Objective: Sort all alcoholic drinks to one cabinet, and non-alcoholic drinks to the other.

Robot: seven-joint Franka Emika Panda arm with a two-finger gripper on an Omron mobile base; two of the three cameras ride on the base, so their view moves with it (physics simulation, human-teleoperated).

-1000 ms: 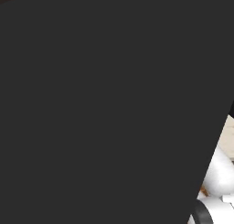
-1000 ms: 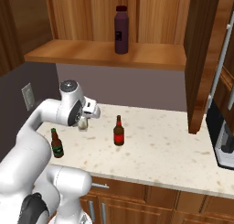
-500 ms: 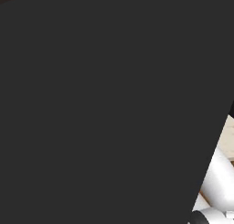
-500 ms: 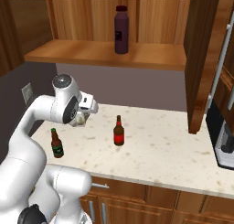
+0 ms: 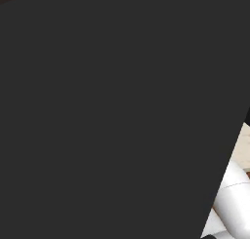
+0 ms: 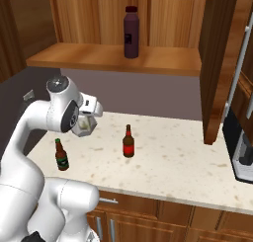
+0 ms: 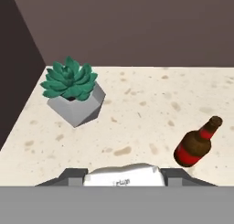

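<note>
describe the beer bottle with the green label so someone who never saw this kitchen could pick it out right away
Start at the speckled countertop below the open wooden cabinet. Near its front left corner, beside the robot's white arm, stands a small brown bottle with a slim neck. Its label is green, while the other brown bottle, farther right toward the middle of the counter, wears a red one.
</note>
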